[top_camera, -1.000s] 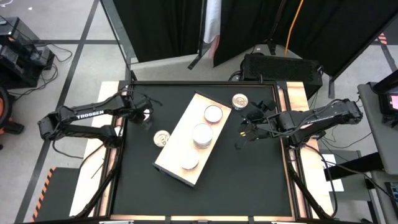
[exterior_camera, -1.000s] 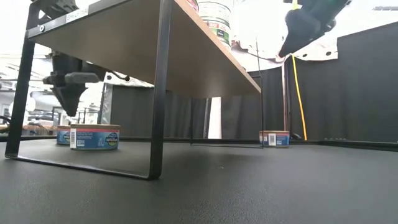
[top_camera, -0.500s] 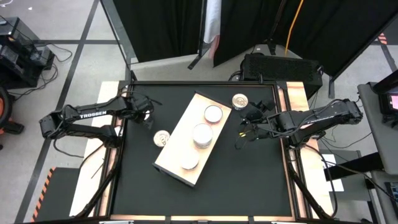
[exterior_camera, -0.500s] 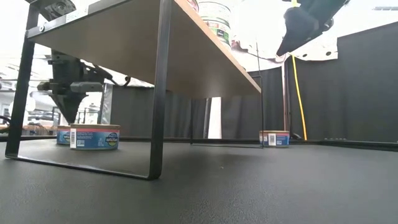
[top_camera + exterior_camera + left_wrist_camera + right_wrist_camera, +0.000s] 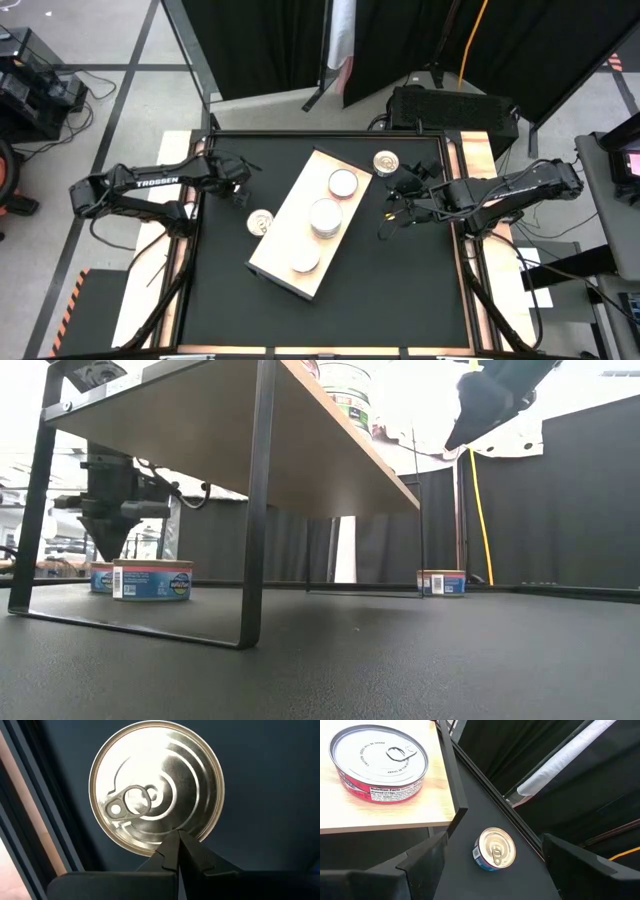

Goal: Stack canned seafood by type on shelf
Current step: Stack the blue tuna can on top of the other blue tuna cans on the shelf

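**Q:** Where do the claws stand against the tins?

**A:** My left claw (image 5: 238, 192) hangs low over the far-left part of the black surface (image 5: 390, 290), its fingers (image 5: 172, 851) pressed together with nothing between them. Directly under it, in the wrist view, sits a flat round silver tin with a ring-pull lid (image 5: 156, 787); the tips point at its near rim, not around it. A second silver-lidded tin (image 5: 260, 222) lies just nearer me, beside the long edge of the pale beige wooden shelf board (image 5: 283, 250).

**Q:** What does the next move turn on?

**A:** The tin is below the claw and slightly ahead of its tips. It is round, so no long axis matters. As I judge it, the claw must spread before it can straddle the tin. The left arm is the nearer one, reaching in from the left edge with its wrist bent downward.

**Q:** The right side?

**A:** My right claw (image 5: 392, 208) waits raised, right of the shelf, fingers spread wide and empty. A blue-labelled tin (image 5: 495, 849) lies beyond it on the surface; a red-labelled tin (image 5: 379, 764) already sits on the shelf's far end.
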Robot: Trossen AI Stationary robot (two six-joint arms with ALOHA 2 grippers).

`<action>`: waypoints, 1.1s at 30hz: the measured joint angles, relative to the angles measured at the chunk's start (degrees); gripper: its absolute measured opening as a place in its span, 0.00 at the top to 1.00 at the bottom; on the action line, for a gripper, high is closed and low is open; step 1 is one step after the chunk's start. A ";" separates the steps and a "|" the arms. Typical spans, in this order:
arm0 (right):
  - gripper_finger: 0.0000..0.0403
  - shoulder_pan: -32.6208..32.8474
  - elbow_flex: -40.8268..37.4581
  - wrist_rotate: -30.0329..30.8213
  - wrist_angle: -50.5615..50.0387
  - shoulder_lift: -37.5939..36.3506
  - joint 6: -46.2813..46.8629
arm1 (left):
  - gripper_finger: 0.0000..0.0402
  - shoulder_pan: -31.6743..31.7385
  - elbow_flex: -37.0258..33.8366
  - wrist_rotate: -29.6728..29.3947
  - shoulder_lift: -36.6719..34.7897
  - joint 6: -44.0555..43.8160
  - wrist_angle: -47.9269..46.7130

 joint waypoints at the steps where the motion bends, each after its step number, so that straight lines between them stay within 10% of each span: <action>1: 0.22 0.00 0.00 0.00 0.00 0.00 0.02 | 0.99 -0.18 0.00 -0.10 0.17 -0.06 0.10; 33: 0.22 0.04 0.00 0.00 -0.07 0.00 -0.61 | 0.99 -3.68 -1.47 -1.04 -2.51 -5.56 -0.50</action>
